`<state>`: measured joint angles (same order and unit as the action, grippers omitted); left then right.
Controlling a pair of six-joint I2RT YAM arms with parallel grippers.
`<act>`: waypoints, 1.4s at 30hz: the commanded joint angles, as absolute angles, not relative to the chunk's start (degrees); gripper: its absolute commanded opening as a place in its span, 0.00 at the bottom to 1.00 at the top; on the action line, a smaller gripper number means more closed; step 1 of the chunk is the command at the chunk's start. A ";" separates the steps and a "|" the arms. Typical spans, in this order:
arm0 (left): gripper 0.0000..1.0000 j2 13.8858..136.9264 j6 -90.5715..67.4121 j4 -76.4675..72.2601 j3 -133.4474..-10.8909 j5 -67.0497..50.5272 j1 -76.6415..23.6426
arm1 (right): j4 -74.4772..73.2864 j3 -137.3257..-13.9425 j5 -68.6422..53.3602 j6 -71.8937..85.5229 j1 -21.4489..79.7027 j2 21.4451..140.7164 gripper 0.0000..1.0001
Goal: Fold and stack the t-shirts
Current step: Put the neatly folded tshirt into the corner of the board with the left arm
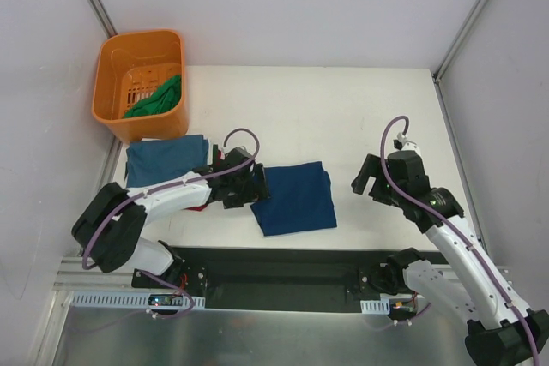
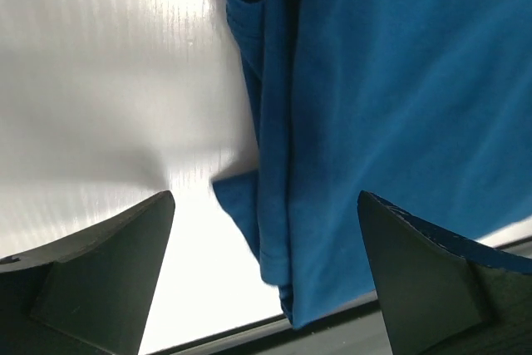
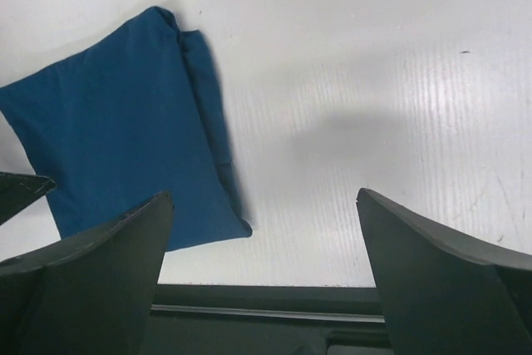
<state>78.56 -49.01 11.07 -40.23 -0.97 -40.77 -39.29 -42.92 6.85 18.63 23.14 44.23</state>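
A folded blue t-shirt (image 1: pixel 294 198) lies flat near the table's front middle; it also shows in the left wrist view (image 2: pixel 391 97) and the right wrist view (image 3: pixel 125 130). My left gripper (image 1: pixel 249 184) is open and empty just at the shirt's left edge, its jaws apart over the folded hem. A folded teal-blue t-shirt (image 1: pixel 165 159) lies at the left on a stack, with a bit of red cloth (image 1: pixel 199 207) showing under the left arm. A green t-shirt (image 1: pixel 157 99) lies in the orange basket (image 1: pixel 120 62). My right gripper (image 1: pixel 367 179) is open and empty, right of the blue shirt.
The orange basket stands at the table's back left corner. The table's front edge (image 3: pixel 266 288) with a dark rail runs just below both grippers. White walls enclose the table.
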 commanded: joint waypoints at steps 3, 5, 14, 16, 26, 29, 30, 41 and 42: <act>0.79 87.35 -50.27 11.69 -45.61 -4.56 -40.69 | -39.73 -43.24 12.75 19.07 23.20 42.63 0.97; 0.75 89.90 -50.54 11.43 -47.10 -5.10 -40.96 | -39.55 -43.24 13.27 18.46 23.29 42.89 0.97; 0.31 98.34 -48.17 11.07 -54.75 -5.72 -42.54 | -38.85 -42.80 14.41 17.23 23.12 44.30 0.97; 0.16 99.14 -47.11 11.07 -55.89 -4.84 -42.71 | -38.85 -42.72 14.59 16.88 23.12 44.30 0.97; 0.00 94.75 -31.13 21.69 -60.99 5.36 -43.51 | -37.97 -41.14 16.43 14.24 23.12 44.56 0.97; 0.00 92.38 -26.03 30.22 -63.98 10.36 -43.51 | -38.06 -40.70 18.10 14.06 23.12 45.17 0.97; 0.00 91.68 -23.75 31.71 -64.68 11.24 -43.51 | -37.97 -40.61 18.37 14.06 23.03 45.52 0.96; 0.00 79.72 -15.47 46.31 -64.16 28.45 -41.49 | -37.00 -38.85 20.04 14.15 22.76 45.53 0.97; 0.00 79.11 -14.42 46.58 -64.07 29.26 -41.14 | -37.09 -38.93 20.21 14.15 22.85 45.61 0.97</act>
